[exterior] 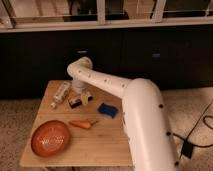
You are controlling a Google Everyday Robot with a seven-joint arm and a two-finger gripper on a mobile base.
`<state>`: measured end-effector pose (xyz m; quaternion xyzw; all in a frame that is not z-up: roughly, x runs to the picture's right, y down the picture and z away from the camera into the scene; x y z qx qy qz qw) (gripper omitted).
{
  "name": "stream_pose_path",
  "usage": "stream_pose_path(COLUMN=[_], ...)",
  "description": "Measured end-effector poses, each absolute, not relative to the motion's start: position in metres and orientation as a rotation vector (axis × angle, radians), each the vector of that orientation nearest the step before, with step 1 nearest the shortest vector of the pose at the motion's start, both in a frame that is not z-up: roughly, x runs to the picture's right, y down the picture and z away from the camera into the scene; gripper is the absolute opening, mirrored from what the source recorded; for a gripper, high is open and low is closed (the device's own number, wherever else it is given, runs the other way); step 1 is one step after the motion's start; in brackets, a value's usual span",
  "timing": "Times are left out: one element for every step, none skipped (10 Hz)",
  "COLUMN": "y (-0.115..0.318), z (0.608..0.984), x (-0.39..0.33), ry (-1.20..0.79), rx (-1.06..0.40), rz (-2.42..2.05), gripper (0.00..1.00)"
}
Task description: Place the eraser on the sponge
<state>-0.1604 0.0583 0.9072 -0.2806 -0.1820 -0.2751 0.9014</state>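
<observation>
On a wooden table [100, 150], an orange bowl [50, 137] sits front left, with a white bottle [61, 94] lying behind it. The eraser [75, 102] rests on the tabletop just right of the bottle, with a carrot [81, 123] in front of it. The gripper [86, 96], jaws spread and holding nothing, hangs low just beside the eraser. The blue sponge [107, 109] lies farther right, apart from the eraser, near the white arm [145, 115].

Matt wood table [100, 145], glossy smooth white plastic arm [145, 120] w/ gripper [86, 97] low just beside matt eraser [75, 103], matt soft-looking sponge [107, 109], shiny orange bowl [50, 139].
</observation>
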Motion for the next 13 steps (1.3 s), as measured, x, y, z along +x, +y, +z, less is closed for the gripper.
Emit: stream_pose_path(y=[0.058,0.058,0.058,0.057,0.058,0.057,0.057,0.057,0.057,0.057,0.057,0.057,0.057], z=[0.908,0.909,0.91,0.911,0.912,0.913,0.914,0.915,0.916,0.917,0.918,0.92,0.92], x=[-0.161,-0.161,-0.161,-0.162,-0.162,-0.163,-0.163,-0.163,-0.164,-0.164,-0.164,-0.165,-0.166], ry=[-0.377,-0.377,-0.377,-0.378,-0.378,-0.378,-0.378,-0.378,-0.378,-0.377,-0.376,-0.377,-0.376], rx=[-0.58,-0.579,-0.579,-0.578,-0.578,-0.578,-0.577,-0.577,-0.576,-0.576,-0.576,-0.575,-0.574], rz=[-0.569,-0.569,-0.569,-0.568,-0.568,-0.568,-0.567,-0.567,-0.567,-0.567,-0.567,-0.567,-0.567], gripper=[0.8,0.8,0.8,0.8,0.8,0.8,0.8,0.8,0.78,0.72,0.69,0.68,0.68])
